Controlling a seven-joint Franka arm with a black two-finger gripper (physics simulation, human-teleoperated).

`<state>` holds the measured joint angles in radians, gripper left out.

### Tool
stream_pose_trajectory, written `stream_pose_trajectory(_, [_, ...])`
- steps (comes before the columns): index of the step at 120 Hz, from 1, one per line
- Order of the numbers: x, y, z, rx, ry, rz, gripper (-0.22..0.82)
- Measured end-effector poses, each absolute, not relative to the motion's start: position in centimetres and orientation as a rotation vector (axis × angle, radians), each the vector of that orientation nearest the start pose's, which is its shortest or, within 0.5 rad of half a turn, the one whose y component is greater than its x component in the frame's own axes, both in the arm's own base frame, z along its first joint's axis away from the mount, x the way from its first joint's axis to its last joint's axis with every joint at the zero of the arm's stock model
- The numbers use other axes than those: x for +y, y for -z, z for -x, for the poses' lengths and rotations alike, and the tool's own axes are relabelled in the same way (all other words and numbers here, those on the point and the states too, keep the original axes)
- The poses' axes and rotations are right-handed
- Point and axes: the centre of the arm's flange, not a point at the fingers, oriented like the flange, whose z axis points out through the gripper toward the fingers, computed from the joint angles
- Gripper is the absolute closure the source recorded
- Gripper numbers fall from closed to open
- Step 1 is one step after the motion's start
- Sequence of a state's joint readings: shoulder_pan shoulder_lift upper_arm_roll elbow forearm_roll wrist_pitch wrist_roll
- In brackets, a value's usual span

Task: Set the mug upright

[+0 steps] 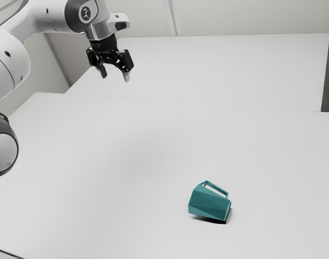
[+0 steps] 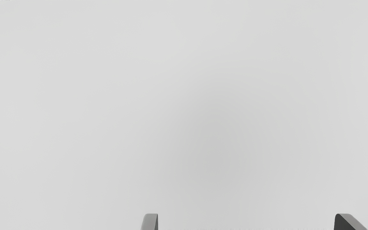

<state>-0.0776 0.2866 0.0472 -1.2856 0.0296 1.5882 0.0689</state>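
Well apart from gripper point(image 1: 115, 77), tipped mug point(image 1: 209, 204)

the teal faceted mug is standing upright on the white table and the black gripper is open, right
Not upright: the exterior view shows the teal faceted mug lying on its side on the white table. The black gripper is open.

Mug point(image 1: 208, 204), five o'clock in the exterior view: teal, in lighter and darker facets. Arm point(image 1: 45, 17), ten o'clock: white, dotted black; dark grey joint band point(image 1: 75, 16) bearing a pale round emblem point(image 1: 85, 13). Gripper point(image 1: 115, 76), eleven o'clock: glossy black, fingers point(image 2: 150, 222) grey. Table point(image 1: 88, 189): plain pale grey. Wall point(image 1: 240, 19), twelve o'clock: off-white.
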Motion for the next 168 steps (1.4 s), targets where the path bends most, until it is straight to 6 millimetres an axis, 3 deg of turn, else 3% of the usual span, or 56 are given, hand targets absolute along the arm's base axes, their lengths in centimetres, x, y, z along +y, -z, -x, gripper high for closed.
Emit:
stream_pose_trajectory(16, [-2.3, -59.1, -63.9, 0.171, 0.016, 3.093, 0.0])
stream_pose_trajectory(27, [-3.7, -59.3, -61.3, 0.211, -0.023, 3.112, 0.0])
stream_pose_trajectory(45, [-6.9, -55.8, -54.9, 0.283, -0.095, 3.194, 0.0])
stream_pose_trajectory(56, [-8.3, -53.6, -52.1, 0.273, -0.103, 3.294, 0.0])
stream_pose_trajectory(67, [-8.4, -51.2, -50.5, 0.191, -0.13, 3.41, 0.0])
stream_pose_trajectory(85, [-9.5, -46.1, -48.8, 0.06, -0.225, 3.584, 0.0])
stream_pose_trajectory(100, [-10.7, -43.1, -47.9, 0.028, -0.276, 3.677, 0.0])
stream_pose_trajectory(136, [-14.3, -37.7, -45.9, 0.263, -0.347, 3.739, 0.0])
stream_pose_trajectory(168, [-16.6, -33.5, -46.5, 0.386, -0.292, 3.782, 0.0])
